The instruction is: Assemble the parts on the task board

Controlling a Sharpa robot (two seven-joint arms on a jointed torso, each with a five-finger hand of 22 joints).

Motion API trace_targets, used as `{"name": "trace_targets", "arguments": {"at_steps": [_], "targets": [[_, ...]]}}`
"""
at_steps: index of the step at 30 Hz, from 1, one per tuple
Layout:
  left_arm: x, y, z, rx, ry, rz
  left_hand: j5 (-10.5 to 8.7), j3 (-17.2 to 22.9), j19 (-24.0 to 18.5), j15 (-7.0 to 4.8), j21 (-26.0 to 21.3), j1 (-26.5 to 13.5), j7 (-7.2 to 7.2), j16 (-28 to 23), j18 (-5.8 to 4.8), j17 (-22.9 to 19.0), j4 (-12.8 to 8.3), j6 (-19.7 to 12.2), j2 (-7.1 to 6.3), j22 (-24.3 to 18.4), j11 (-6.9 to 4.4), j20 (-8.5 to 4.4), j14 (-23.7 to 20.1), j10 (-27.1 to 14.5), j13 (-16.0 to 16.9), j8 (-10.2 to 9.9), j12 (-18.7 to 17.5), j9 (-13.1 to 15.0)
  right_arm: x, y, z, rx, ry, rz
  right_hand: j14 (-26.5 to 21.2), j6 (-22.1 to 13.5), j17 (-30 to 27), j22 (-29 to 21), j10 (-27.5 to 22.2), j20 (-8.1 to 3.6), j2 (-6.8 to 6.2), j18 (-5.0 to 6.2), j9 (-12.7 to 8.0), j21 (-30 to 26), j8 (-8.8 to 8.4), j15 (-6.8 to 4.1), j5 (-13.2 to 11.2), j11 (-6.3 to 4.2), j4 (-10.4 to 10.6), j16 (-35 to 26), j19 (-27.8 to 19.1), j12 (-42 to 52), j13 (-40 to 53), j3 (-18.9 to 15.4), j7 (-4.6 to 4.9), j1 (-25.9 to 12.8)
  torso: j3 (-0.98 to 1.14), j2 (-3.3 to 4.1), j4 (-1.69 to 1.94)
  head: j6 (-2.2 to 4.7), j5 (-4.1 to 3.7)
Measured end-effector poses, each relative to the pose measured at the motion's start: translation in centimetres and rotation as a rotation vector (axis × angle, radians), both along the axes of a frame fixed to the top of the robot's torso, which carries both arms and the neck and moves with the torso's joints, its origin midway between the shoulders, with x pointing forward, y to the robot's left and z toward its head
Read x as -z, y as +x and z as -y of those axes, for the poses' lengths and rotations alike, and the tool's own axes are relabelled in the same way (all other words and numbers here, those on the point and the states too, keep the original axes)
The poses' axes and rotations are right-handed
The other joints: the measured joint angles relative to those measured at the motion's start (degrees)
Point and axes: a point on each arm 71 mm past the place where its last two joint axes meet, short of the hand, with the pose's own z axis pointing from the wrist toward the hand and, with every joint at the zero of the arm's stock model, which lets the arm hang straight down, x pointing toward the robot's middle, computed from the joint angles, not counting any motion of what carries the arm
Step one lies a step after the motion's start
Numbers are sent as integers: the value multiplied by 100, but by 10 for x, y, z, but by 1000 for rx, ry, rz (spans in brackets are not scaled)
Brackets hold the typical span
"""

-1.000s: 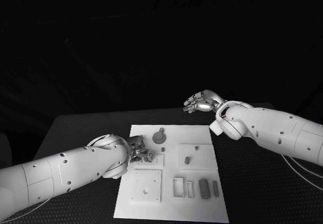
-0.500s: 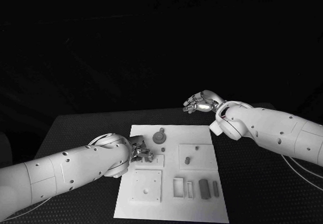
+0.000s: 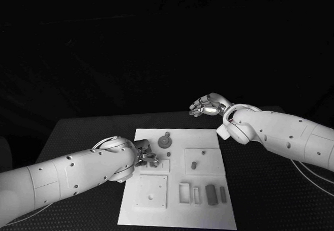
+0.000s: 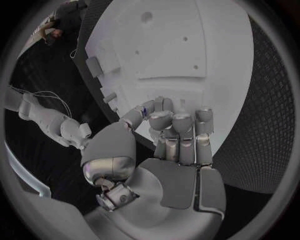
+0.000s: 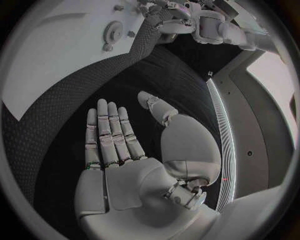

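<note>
Head view: our left hand point(image 3: 144, 156) low over task board point(image 3: 207, 218) at its left edge, fingers curled; whether it grips part, we cannot tell. Our right hand point(image 3: 206, 106) raised beyond board's far edge, fingers spread, holding nothing. Board lies mid-worktop point(image 3: 87, 129); gear-shaped part point(image 3: 164, 141) near its far end.

task board point(image 3: 207, 215) at table point(image 3: 87, 133) centre | gear point(image 3: 164, 141) near board's far edge | left hand point(image 3: 144, 156) at board's left edge | right hand point(image 3: 206, 106) over table's far edge
</note>
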Motion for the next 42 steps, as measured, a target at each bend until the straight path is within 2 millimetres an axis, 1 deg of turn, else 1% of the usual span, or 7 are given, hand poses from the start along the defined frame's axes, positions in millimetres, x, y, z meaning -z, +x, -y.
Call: {"name": "trace_targets", "arguments": {"at_steps": [3, 21, 25, 28, 30, 33, 42], "targets": [[1, -1, 2, 4, 5, -3, -158, -41, 0, 0, 0, -80, 9, 20, 0, -33, 51, 9, 26, 1, 0, 0, 0, 0, -26, 38, 28, -3, 0, 0, 0, -1, 0, -1, 0, 0, 0, 0, 0, 0, 0, 0, 0, 0, 0, 0, 0, 0, 0, 0, 0, 0, 0, 0, 0, 0, 0, 1, 0, -1, 0], [1, -1, 4, 12, 20, 3, -440, 19, 0, 0, 22, -168, 18, 66, 0, -100, 199, 18, 52, -1, 2, 0, 0, -1, -70, 38, 66, -27, 0, 0, -1, -4, -1, -3, 0, 0, -19, 1, 21, 0, 0, 0, -18, 0, 29, -1, 222, -21, 0, -22, 0, -50, 1, 0, 0, 0, 1, 1, 0, 2, -15], [2, -2, 5, 14, 22, 1, -984, 13, 0, 0, 22, -204, 12, 66, 0, -159, 347, 69, 36, -1, 2, 0, 0, -1, -119, 65, 106, -40, 0, 0, -1, -4, -1, -4, 0, 0, -19, 0, 21, 0, 0, 1, -19, -22, 29, -1, 244, -21, 0, -22, 0, -50, 1, 0, 0, 0, -3, 1, 0, 3, -16], [4, -3, 4, 15, 25, -5, -1636, -45, -2, -54, 23, -272, -195, 66, 0, -214, 537, 456, -204, -1, 30, -2, -53, -30, -174, 9, 106, -35, 0, 0, 0, -3, -1, -4, -20, -1, -24, 0, 21, 0, 0, 0, -19, -22, 29, 19, 244, -21, 0, -22, 0, -50, 1, 0, 1, 0, -3, 0, 0, 7, -16], [5, -3, 3, 14, 26, -8, -1882, -93, -35, -122, 23, -318, -236, 78, 1, -247, 639, 502, -360, -1, 28, -11, -59, -28, -209, 8, 106, -40, 0, 0, 0, -2, -1, -4, -21, -16, -24, 1, 20, -3, 0, 1, -19, -22, 29, 19, 244, -21, 0, -23, -27, -50, 1, 0, 15, 0, -5, -1, 3, 8, -18], [5, -3, 3, 14, 26, -10, -1906, -439, -65, -144, 24, -432, -255, 106, 1, -283, 592, 522, -476, -1, 22, 19, -41, -22, -254, 8, 106, -45, 0, 0, 0, -2, -1, -4, -21, -21, -24, 0, 20, 0, 0, 1, -24, -22, 29, 19, 244, -21, 0, -44, -41, -50, -4, 0, 20, 0, -7, -1, 7, 9, -23], [5, -3, 2, 14, 25, -10, -2111, -578, -64, -158, 24, -552, -261, 106, 2, -322, 666, 528, -654, -2, 32, 19, -51, -32, -296, 11, 106, -45, 0, 0, 1, -1, -2, -4, -21, -21, -23, 1, 20, 0, 0, 1, -24, -22, 29, 19, 244, -20, 0, -44, -41, -50, -3, 0, 21, 0, -8, -1, 4, 3, -19]]}}
